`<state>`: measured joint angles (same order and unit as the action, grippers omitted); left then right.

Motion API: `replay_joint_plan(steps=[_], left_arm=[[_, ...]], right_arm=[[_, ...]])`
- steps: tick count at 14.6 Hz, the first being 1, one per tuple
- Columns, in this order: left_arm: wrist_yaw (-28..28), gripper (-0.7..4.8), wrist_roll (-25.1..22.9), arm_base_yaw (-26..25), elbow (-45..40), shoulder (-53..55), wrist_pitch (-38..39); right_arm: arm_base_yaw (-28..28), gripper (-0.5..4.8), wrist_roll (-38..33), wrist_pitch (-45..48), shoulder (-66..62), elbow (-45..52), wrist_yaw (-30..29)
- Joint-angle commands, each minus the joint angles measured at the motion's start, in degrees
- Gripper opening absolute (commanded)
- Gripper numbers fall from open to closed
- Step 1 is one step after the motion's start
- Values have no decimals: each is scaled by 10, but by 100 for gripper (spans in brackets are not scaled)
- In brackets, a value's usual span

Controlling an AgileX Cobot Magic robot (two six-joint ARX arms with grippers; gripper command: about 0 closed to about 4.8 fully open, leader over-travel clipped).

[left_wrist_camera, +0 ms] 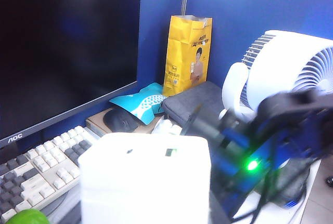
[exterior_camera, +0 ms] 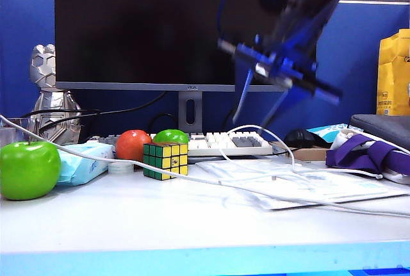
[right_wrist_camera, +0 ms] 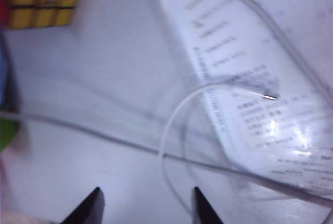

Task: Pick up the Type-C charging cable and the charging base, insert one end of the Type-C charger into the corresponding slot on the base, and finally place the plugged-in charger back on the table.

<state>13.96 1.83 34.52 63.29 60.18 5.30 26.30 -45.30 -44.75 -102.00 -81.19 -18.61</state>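
Observation:
The white charging base (left_wrist_camera: 145,177) fills the near part of the left wrist view. It is raised above the keyboard, hides the left gripper's jaws, and has a small dark mark on its upper face. The left gripper does not show in the exterior view. My right gripper (exterior_camera: 251,122) hangs blurred well above the table (exterior_camera: 160,231), fingers pointing down. In its wrist view the right gripper (right_wrist_camera: 147,203) is open with nothing between the fingertips (right_wrist_camera: 96,203). Below it the white Type-C charging cable (right_wrist_camera: 167,130) curves over the table, its plug (right_wrist_camera: 266,95) on a printed sheet. The cable (exterior_camera: 218,185) crosses the desk.
A puzzle cube (exterior_camera: 165,159), green apple (exterior_camera: 29,169), pale blue tissue packet (exterior_camera: 86,161) and red fruit (exterior_camera: 132,145) sit at left. Behind them are a keyboard (exterior_camera: 224,141) and monitor stand (exterior_camera: 190,113). The paper sheet (exterior_camera: 307,183), a purple strap (exterior_camera: 365,154) and a white fan (left_wrist_camera: 291,73) are at right.

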Motion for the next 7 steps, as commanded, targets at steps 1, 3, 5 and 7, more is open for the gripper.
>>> replay_joint_plan(steps=[1, 3, 5, 7], left_arm=[[4, -5, 2, 0, 3, -3, -18], [4, -5, 2, 0, 3, -3, -18], [4, -5, 2, 0, 3, -3, -18], [4, -5, 2, 0, 3, -3, -18]], right_arm=[[0, 214, -106, 28, -31, 5, 4], [0, 210, -205, 80, -70, 5, 4], [0, 210, -235, 89, -83, 5, 5], [0, 210, -248, 70, -86, 5, 5]])
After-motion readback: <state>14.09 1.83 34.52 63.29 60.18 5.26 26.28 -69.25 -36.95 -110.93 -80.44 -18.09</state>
